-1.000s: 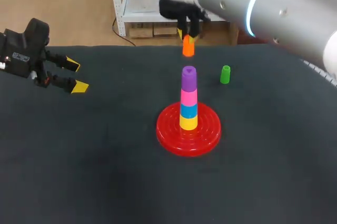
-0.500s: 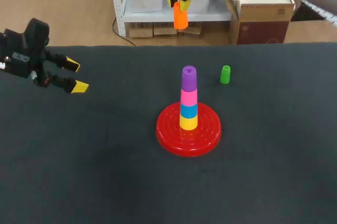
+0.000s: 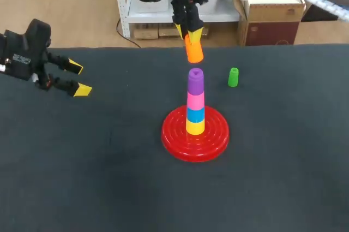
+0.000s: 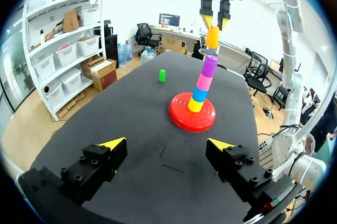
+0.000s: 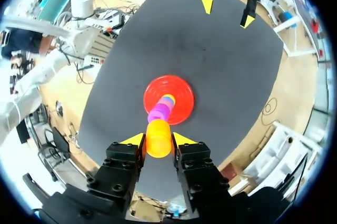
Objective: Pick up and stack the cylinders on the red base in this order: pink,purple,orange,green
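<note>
While aloft, orange cylinder (image 3: 193,51) above stack (image 3: 195,102).

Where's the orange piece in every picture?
Head view: orange cylinder pinched in the right arm's fingers, just above the purple cylinder.
Left wrist view: far ahead, above the purple cylinder.
Right wrist view: between its own fingers.
Shared landmark: the red base.

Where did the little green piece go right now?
In the head view the green cylinder stands by itself on the table. It is just right of the purple cylinder topping the stack, beyond the red base, with nothing touching it.
</note>
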Robot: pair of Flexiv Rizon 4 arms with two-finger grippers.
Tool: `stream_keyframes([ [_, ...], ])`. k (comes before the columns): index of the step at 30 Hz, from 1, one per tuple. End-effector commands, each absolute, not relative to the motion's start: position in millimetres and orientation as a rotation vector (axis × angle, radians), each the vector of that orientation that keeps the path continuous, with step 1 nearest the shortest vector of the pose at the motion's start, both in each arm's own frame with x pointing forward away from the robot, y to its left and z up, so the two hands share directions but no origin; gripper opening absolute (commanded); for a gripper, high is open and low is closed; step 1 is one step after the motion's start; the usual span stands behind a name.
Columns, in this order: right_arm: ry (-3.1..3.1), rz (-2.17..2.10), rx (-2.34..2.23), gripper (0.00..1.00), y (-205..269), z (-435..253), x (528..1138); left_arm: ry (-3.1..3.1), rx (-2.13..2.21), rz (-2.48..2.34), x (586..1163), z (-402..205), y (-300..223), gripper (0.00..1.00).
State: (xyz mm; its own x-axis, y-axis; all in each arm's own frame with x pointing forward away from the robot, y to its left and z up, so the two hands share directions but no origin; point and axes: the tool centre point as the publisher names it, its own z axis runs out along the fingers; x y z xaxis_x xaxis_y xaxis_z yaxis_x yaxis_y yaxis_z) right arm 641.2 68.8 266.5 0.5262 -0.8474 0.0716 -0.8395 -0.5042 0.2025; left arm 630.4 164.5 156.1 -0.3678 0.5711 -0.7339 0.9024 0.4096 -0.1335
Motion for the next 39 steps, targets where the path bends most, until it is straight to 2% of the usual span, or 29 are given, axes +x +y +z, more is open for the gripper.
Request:
stream_keyframes([
  [1, -1.648, 0.377, 2.97, 0.0, 56, 265, 626, 2.063, 1.248, -0.716, 630, 155, 165, 1.0],
  [13, -1.632, 0.374, 2.984, 0.0, 73, 246, 633, 2.063, 1.248, -0.716, 630, 155, 165, 1.0],
  [39, -1.579, 0.083, 2.871, 0.0, 61, 249, 629, 2.063, 1.248, -0.716, 630, 155, 165, 1.0],
])
